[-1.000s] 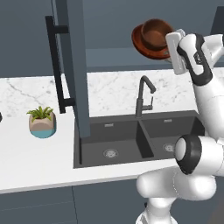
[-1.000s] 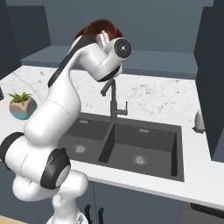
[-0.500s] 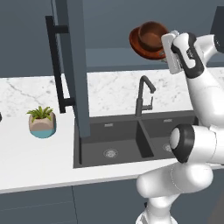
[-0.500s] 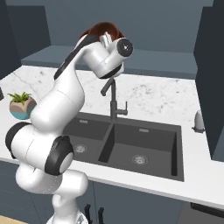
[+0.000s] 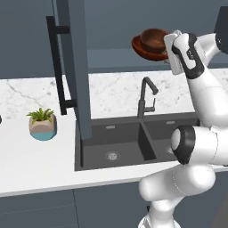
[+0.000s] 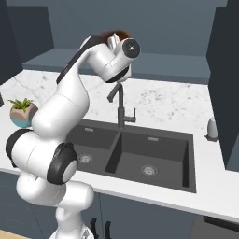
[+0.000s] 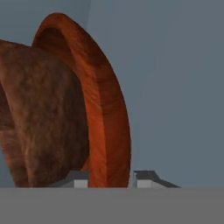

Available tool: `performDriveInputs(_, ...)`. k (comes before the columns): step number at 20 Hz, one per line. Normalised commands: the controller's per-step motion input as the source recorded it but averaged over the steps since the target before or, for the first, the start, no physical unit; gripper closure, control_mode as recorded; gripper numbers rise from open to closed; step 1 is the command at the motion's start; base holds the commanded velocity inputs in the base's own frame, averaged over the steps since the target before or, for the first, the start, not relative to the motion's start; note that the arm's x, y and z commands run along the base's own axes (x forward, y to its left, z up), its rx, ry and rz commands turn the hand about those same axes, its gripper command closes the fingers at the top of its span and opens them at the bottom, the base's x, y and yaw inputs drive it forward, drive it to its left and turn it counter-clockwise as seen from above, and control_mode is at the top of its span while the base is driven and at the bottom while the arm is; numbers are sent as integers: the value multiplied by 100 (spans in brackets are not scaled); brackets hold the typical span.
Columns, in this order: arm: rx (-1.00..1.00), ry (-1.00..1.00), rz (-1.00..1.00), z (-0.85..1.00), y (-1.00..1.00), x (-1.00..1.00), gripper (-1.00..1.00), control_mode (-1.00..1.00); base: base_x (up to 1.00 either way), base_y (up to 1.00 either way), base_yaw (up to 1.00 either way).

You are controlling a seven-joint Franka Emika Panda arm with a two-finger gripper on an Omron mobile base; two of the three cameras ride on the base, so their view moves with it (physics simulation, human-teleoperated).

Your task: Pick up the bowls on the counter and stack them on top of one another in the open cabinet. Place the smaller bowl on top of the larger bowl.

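Two bowls (image 5: 151,43) are nested, small one inside the wide one, raised by your gripper (image 5: 168,46) in front of the open cabinet's shelf (image 5: 120,57), above the faucet (image 5: 145,95). Its fingers (image 7: 146,177) pinch the wide bowl's rim; the bowls sit roughly level, mouths upward.

The smaller bowl (image 5: 153,38) sits in the larger bowl (image 5: 143,48), high above the sink (image 5: 133,142), beside the claw (image 7: 110,180); a plant pot (image 5: 42,125) stands left on the desk (image 5: 26,156)

gripper (image 5: 165,43) w/ larger bowl (image 5: 150,43) edged a bit left, slightly lower, arm more upright
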Motion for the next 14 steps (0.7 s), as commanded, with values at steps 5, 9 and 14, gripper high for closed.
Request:
performDriveInputs(5, 0, -12, 0, 0, 0, 39, -100, -100, 0, 0, 0)
performDriveInputs(9, 0, -18, 0, 8, 0, 16, -100, -100, 0, 0, 0)
performDriveInputs(14, 0, -21, 0, 40, 0, -11, -100, -100, 0, 0, 0)
